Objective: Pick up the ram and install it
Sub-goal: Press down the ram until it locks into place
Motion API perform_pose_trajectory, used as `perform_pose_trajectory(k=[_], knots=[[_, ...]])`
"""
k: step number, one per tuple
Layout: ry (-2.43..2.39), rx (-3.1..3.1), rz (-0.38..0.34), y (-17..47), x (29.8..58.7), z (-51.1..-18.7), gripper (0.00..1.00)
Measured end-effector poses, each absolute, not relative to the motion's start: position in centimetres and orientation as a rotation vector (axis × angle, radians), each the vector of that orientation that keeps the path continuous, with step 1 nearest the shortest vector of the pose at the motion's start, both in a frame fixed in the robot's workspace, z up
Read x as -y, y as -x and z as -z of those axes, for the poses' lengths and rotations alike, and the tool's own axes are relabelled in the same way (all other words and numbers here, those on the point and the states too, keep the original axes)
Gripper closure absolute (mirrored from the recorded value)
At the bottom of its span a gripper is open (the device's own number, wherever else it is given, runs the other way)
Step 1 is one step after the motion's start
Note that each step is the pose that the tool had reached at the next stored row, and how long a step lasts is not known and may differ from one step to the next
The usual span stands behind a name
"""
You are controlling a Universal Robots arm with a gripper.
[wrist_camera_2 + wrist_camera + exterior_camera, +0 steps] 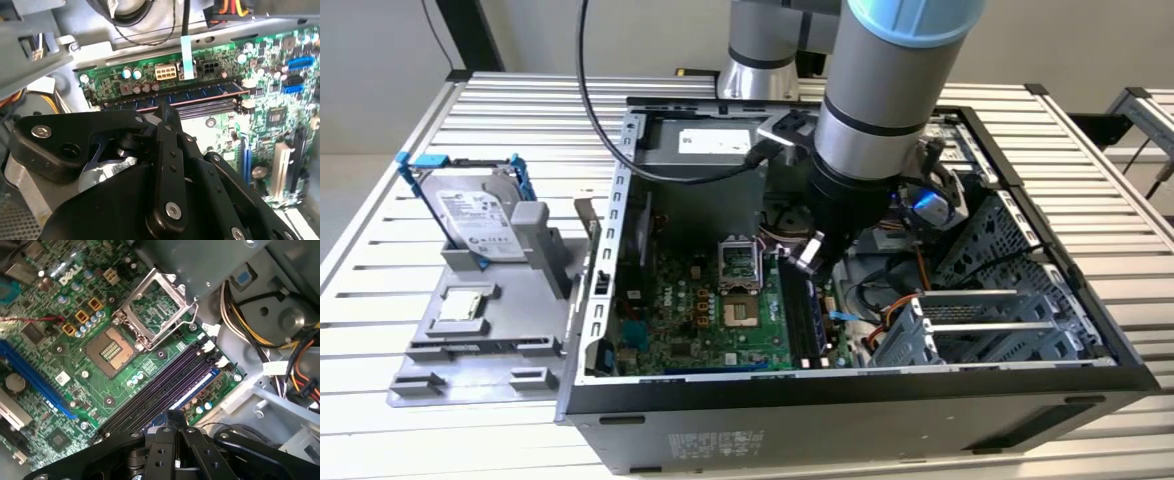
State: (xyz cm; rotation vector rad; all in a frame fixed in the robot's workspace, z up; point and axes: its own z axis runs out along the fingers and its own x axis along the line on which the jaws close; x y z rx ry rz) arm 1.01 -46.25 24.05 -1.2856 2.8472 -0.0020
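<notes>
Second wrist view: the gripper (167,112) fingers pinched together over the seated ram (172,96) — press evenly, squarely into its slot.

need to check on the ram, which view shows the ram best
The second wrist view: the ram runs lengthwise along the memory slots, its chips visible. The first wrist view shows part of it, one end behind the gripper. The exterior view gives a thin blue sliver.
</notes>
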Motion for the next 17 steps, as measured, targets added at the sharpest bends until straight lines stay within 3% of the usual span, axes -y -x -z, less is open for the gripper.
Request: perform_pose_trajectory(k=[17], knots=[[1.709,-2.615,-0.002,-1.02,46.25,-24.04,1.00]])
